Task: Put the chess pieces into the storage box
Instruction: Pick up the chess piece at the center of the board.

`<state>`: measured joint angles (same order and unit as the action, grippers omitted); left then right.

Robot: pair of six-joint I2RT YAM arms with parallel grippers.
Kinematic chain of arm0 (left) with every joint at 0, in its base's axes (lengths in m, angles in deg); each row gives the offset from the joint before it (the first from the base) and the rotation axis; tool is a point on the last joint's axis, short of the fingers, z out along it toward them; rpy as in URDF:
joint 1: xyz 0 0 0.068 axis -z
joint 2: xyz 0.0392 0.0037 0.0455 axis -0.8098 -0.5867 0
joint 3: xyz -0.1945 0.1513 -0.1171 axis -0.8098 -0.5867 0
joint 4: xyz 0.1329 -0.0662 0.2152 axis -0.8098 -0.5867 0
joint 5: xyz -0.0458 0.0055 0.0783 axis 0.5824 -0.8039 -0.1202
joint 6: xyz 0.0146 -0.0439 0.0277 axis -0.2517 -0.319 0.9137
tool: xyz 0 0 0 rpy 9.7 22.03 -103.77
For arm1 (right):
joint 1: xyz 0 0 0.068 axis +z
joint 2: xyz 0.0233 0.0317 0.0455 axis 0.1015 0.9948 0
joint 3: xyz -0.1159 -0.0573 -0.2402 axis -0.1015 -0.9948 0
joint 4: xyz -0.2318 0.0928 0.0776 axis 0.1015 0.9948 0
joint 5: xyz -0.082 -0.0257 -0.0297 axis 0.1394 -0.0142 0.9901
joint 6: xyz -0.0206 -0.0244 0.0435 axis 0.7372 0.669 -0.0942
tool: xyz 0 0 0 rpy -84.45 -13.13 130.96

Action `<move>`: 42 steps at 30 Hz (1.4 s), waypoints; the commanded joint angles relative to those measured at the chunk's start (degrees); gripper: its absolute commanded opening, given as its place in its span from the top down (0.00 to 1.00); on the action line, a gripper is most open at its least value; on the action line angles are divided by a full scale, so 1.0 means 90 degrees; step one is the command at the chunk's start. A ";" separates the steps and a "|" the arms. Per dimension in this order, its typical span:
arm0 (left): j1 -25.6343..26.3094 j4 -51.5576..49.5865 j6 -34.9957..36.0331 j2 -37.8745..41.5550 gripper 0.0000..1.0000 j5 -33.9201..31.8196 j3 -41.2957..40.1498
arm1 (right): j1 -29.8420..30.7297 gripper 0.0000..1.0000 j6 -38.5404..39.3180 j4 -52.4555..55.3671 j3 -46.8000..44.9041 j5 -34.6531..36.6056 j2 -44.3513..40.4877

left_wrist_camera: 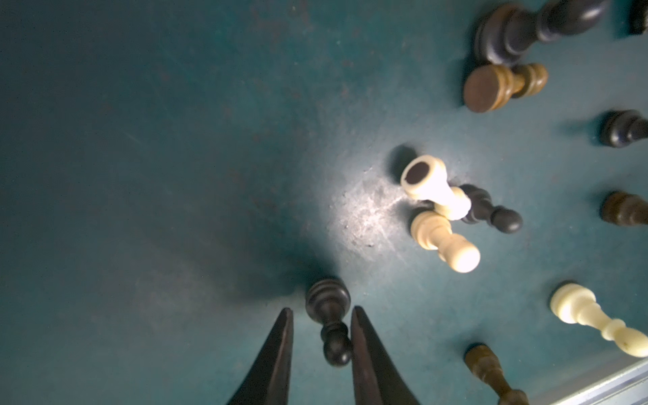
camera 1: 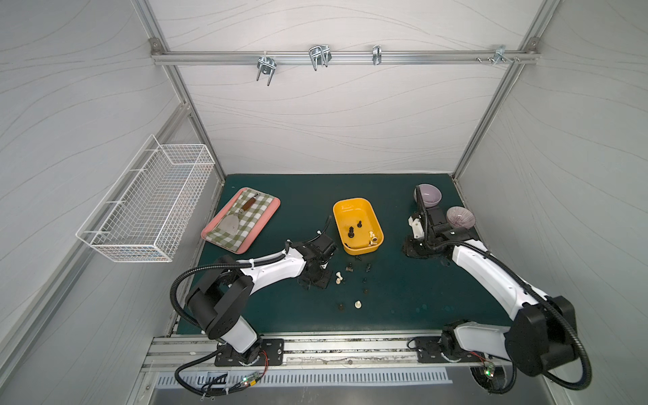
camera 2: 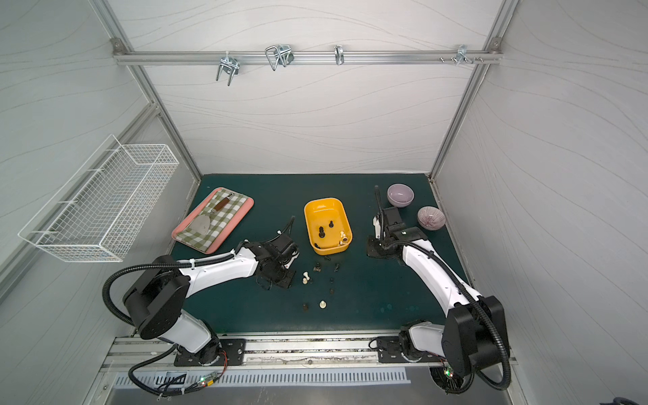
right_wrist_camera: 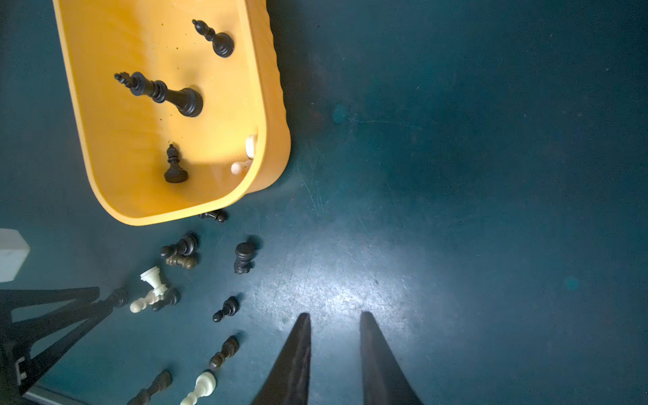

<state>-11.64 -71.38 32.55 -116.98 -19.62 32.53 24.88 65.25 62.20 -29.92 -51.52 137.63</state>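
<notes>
The storage box (camera 1: 337, 214) is a yellow tub mid-table, also seen in the right wrist view (right_wrist_camera: 273, 105). It holds three dark chess pieces (right_wrist_camera: 164, 93) and some cream ones (camera 1: 373, 239). Several more pieces lie loose on the green mat (camera 1: 357, 304) in front of the box. My left gripper (left_wrist_camera: 322, 310) is down among them and open. A black pawn (left_wrist_camera: 328, 305) stands between its fingers, its head against one finger, with a gap to the other. My right gripper (right_wrist_camera: 335, 315) hovers open over bare mat, to the right of the box, with nothing between its fingers.
A pink tray (camera 1: 276, 204) with a checked cloth and a spatula sits at the back left. Two purple bowls (camera 1: 428, 194) (camera 1: 460, 217) stand at the back right, close behind the right arm. A white wire basket (camera 1: 150, 203) hangs on the left wall.
</notes>
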 commanded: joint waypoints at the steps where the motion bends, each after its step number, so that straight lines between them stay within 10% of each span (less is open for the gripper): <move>1: 0.0032 0.0132 -0.0026 -0.0120 0.72 0.0019 0.0293 | -0.0053 0.73 -0.0034 0.0000 -0.0026 -0.0066 -0.0163; 26: 0.0045 -0.0044 0.0063 0.0108 0.90 0.0071 0.0531 | -0.0094 0.73 0.0011 0.0102 0.0086 -0.0111 -0.0165; 42: -0.0481 -0.0234 0.0638 -0.0121 0.90 0.0184 0.2380 | -0.0132 0.74 -0.0041 0.0133 -0.0059 -0.0159 -0.0407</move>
<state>-14.33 -74.44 36.81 -116.85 -18.87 49.67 24.07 65.21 62.24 -29.92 -51.95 135.55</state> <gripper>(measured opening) 0.114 0.265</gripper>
